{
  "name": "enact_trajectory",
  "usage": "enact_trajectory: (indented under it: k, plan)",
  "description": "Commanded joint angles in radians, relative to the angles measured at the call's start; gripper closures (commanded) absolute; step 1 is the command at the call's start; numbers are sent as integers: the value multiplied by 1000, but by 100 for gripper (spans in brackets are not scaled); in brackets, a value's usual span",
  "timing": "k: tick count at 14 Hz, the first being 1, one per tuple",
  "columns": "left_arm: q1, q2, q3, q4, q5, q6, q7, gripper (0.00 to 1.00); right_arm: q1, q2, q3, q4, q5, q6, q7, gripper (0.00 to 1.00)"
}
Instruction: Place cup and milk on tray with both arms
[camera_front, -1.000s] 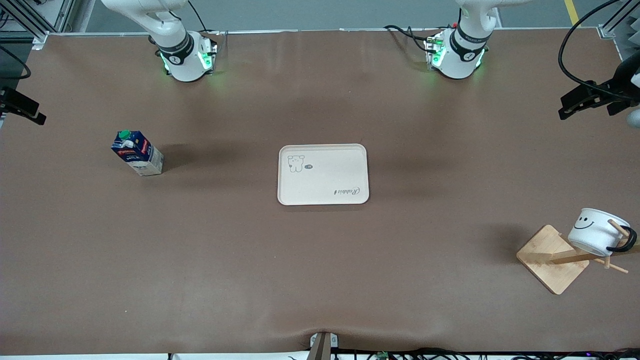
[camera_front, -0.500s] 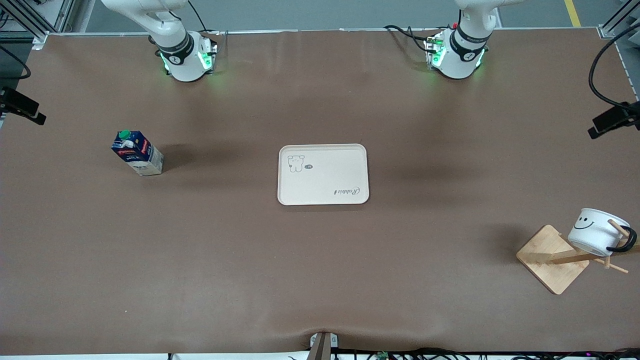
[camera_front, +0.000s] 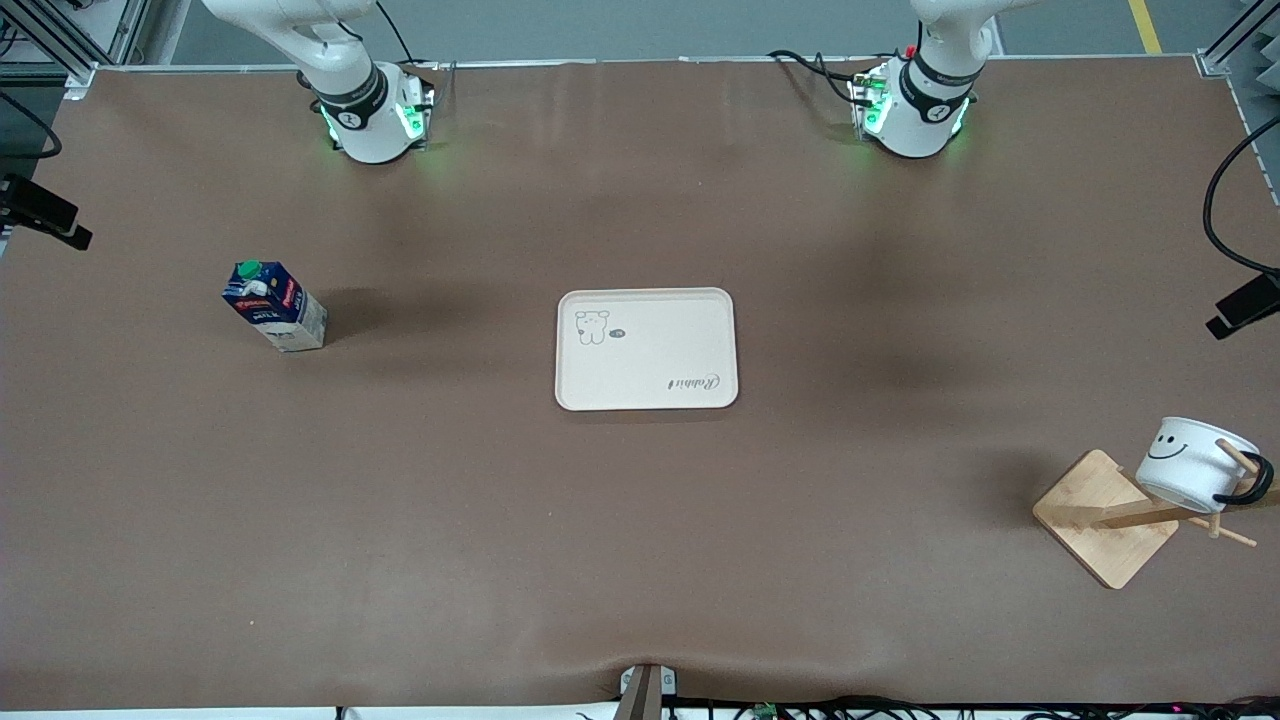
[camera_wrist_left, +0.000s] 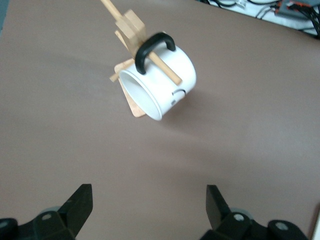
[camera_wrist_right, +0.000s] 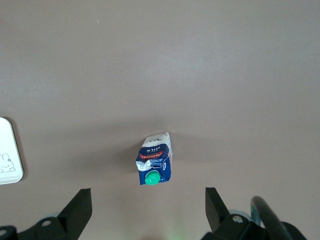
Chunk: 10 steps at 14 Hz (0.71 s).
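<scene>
you see the tray (camera_front: 646, 348) flat at the middle of the brown table (camera_front: 640, 520), bare table on every side of it and nothing resting on it; one corner of it also shows in the right wrist view. the milk (camera_front: 275, 305) stands upright toward the right arm's end of the table, well apart from the tray, with open cloth all round it. the cup (camera_front: 1195, 464) hangs tilted by its black handle on a peg of the wooden rack (camera_front: 1108, 518), toward the left arm's end and nearer the front camera than the tray, close to the table's edge.

the left gripper (camera_wrist_left: 150, 210) is up in the air over the table near the rack, its camera looking down on the cup; its fingers (camera_wrist_left: 80, 202) stand wide apart and hold nothing. in the front view only a black part of it shows at the frame's edge. the right gripper (camera_wrist_right: 147, 210) hangs high over the milk, its fingers (camera_wrist_right: 80, 205) likewise spread wide, nothing between them. a black part of it shows at the left edge of the front view; you also see both arms' bases at the table's top edge.
</scene>
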Motion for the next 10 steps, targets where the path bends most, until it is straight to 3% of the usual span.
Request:
enact_trajectory:
  k: [1,10]
  plan:
    - [32,-30,-9,-76,-46,96,12,0,-13,13,9,26,3,-12,12,0]
    - [61,-4,-7,-260,-180,461,12,0,-13,42,9,38,-6,-10,2,0]
